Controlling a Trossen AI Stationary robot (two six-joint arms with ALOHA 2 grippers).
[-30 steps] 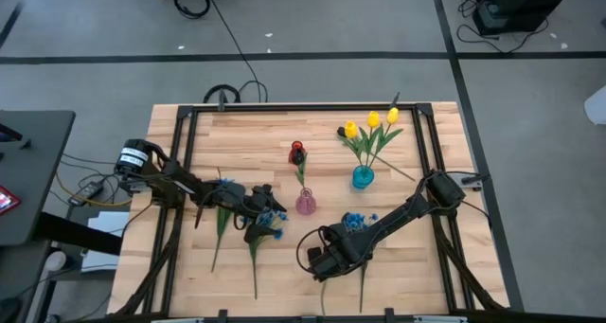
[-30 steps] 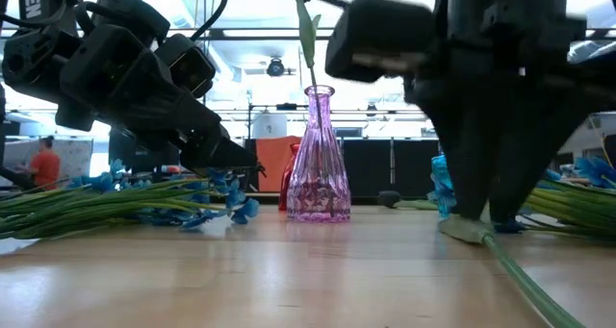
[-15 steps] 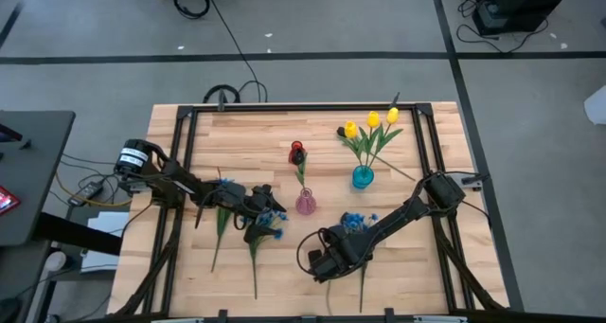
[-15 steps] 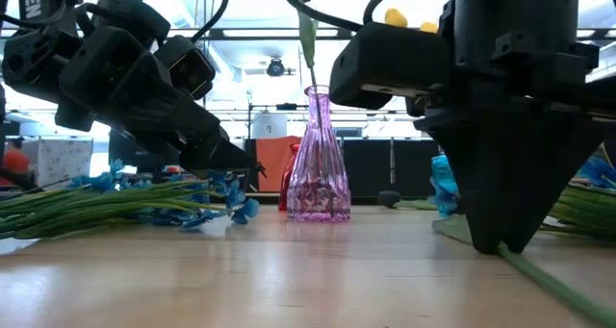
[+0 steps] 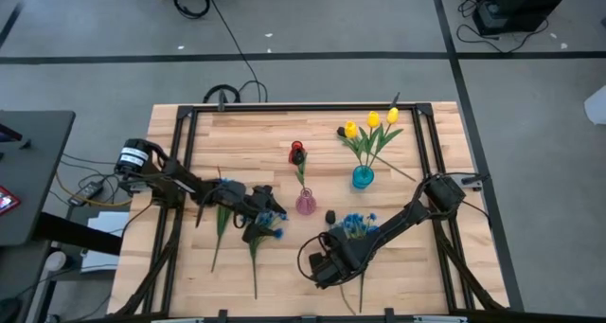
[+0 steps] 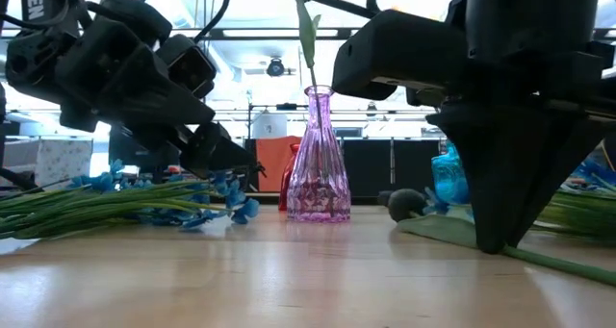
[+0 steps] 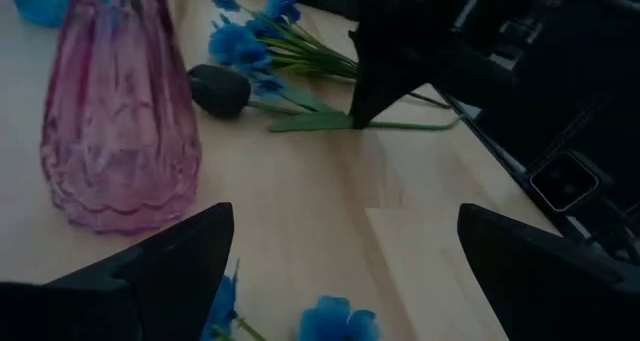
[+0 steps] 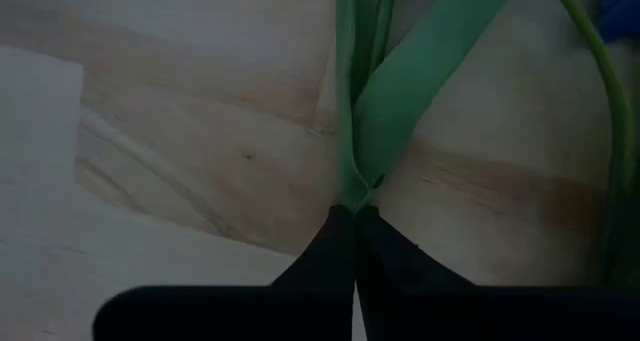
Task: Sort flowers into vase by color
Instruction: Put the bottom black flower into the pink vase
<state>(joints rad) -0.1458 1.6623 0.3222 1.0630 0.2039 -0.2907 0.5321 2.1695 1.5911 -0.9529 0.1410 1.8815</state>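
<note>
**Q:** What has your right gripper (image 8: 355,213) got hold of?

**A:** Its two fingers (image 8: 325,251) are pressed right together, and you have a green stem (image 8: 349,131) pinched between their tips, low against the table (image 5: 275,134). A broad green leaf (image 8: 430,71) branches off just beyond the tips.

**Q:** Where is the flower on that stem?

**A:** Follow the stem away from your fingertips and it leads to a dark tulip bud (image 7: 220,89), which lies flat on the wood. A bunch of small blue blossoms (image 5: 355,226) lies just beside that bud, close to the right arm.

**Q:** And your left gripper (image 5: 267,224)?

**A:** Its fingers (image 7: 165,266) stand wide apart and hold nothing. Blue flowers (image 6: 144,201) lie on the table directly under it, with one blossom showing between the fingers. Ahead of the fingers stands the pink vase (image 7: 115,131), with one long stem in it.

**Q:** Where are the other flowers?

**A:** Beyond the pink vase from your left fingers stands a blue vase (image 5: 363,178), with the yellow tulips (image 5: 373,122) in it. It is well apart from both grippers.
</note>
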